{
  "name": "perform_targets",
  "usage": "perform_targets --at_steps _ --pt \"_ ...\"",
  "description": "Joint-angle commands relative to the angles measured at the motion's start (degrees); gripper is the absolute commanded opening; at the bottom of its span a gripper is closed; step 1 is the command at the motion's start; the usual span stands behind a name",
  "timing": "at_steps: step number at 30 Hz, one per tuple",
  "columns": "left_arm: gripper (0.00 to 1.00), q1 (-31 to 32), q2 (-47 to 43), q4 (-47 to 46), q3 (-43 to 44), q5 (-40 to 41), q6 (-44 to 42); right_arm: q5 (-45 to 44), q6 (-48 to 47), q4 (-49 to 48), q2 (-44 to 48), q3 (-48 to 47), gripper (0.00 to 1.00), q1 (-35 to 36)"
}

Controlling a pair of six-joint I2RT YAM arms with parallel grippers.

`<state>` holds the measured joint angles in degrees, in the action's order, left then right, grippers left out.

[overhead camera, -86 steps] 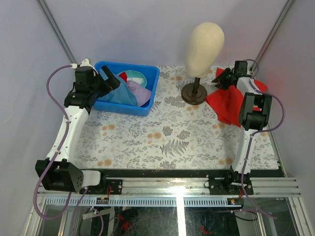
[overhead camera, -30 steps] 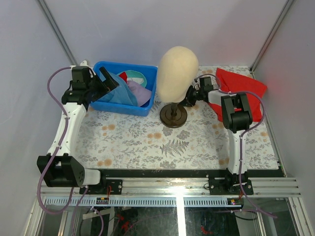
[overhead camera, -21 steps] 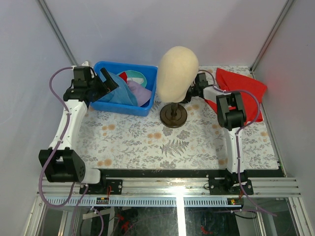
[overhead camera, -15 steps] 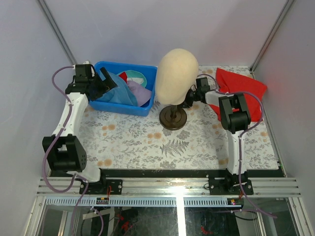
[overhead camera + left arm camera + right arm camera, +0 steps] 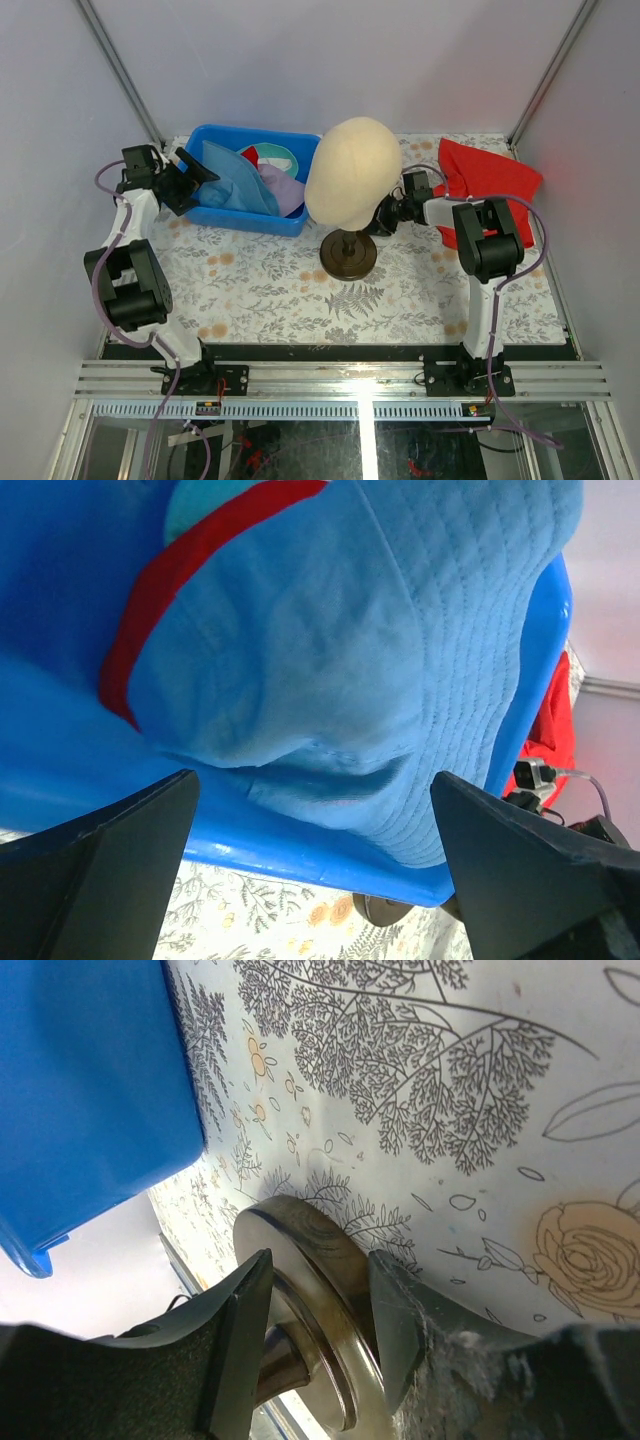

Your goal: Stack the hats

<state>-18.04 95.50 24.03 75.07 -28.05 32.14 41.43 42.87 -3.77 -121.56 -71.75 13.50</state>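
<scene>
Stacking judged not begun: no hat held, none taken out. Blue hat (image 5: 330, 660), red hat (image 5: 190, 560), lilac hat (image 5: 288, 190) and teal hat (image 5: 283, 160) heaped loose in bin (image 5: 215, 135), just ahead of left gripper (image 5: 312, 780). Its jaws spread wide, nothing between. Right gripper (image 5: 320, 1265) jaws partway apart, stand base (image 5: 310, 1230) of mannequin head (image 5: 350, 175) between them; clamped or loose cannot be told. Red hat mostly buried. Right claw partly masked by head from above.

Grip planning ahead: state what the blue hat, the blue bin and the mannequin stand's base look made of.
Blue hat: soft cloth, matte; stitched rows and sagging folds. Blue bin: likely moulded plastic; smooth, slightly glossy rim. Stand base: probably wood, dark and polished; bright reflections.
</scene>
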Motion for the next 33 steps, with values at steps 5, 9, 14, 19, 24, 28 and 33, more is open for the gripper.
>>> perform_targets --at_steps 5,9,14,19,24,28,33 --pt "1.0 0.2 2.2 -8.9 -1.2 -4.4 1.4 -2.1 -0.5 3.0 2.0 3.6 0.52 -0.3" --pt "0.97 0.1 4.1 -9.9 -1.9 -4.3 2.2 -2.2 -0.4 2.9 2.5 4.3 0.52 -1.2" --pt "0.96 0.0 4.6 -11.5 -4.7 -2.5 2.5 -2.2 -0.4 2.9 3.4 5.2 0.52 -2.4" --pt "0.9 0.0 5.3 -11.5 -5.4 -0.3 2.1 -2.1 -0.4 3.0 3.8 5.8 0.52 -3.2" --pt "0.42 0.1 6.8 -12.6 -4.2 -0.5 3.7 -3.4 -1.4 4.6 5.7 5.7 0.53 -3.4" --pt "0.06 0.2 6.8 -12.1 -2.5 -2.4 4.2 -5.1 -2.7 6.3 9.2 6.3 0.54 -4.0" --pt "0.0 0.2 4.4 -7.2 2.5 -4.1 4.7 -9.0 -6.3 11.1 16.8 5.7 0.56 -4.4"
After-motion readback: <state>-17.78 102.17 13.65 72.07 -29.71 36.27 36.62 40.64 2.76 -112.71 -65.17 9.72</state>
